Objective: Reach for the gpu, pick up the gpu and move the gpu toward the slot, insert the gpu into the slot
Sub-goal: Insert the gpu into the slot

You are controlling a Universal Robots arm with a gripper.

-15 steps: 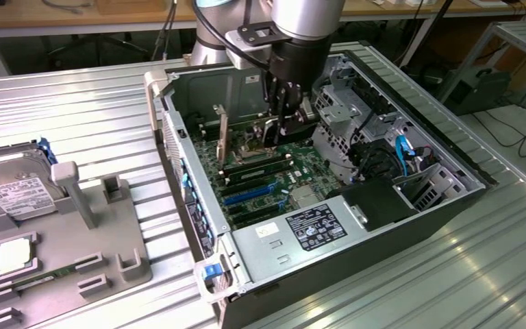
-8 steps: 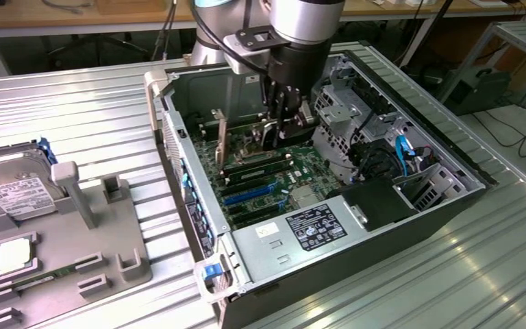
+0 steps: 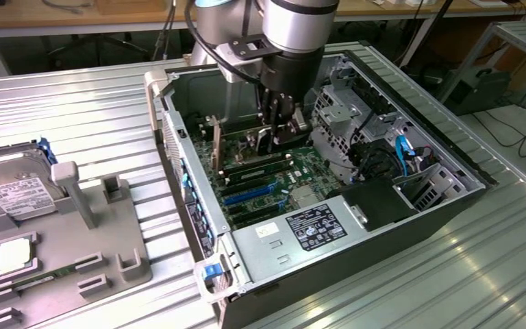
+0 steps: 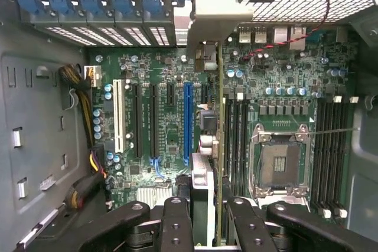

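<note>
My gripper (image 4: pixel 209 223) (image 3: pixel 277 130) is down inside the open computer case, shut on the gpu (image 4: pixel 217 146). The gpu (image 3: pixel 244 145) stands on edge over the green motherboard (image 4: pixel 171 140), and its silver end bracket (image 4: pixel 204 28) is towards the case's rear wall, with a gap between them. Black fingers (image 4: pixel 176 222) flank the card on both sides. Several long narrow slots run parallel to the card. Black slots are nearer the card than the blue one. The card hides its own lower edge, so I cannot tell whether it touches a slot.
The square CPU socket (image 4: pixel 282 166) and memory slots (image 4: pixel 331 151) lie on the card's other side. Cables (image 4: pixel 82 169) run along the case wall. Outside the case, a hard drive (image 3: pixel 16 195) rests on a grey fixture (image 3: pixel 71 253) on the metal table.
</note>
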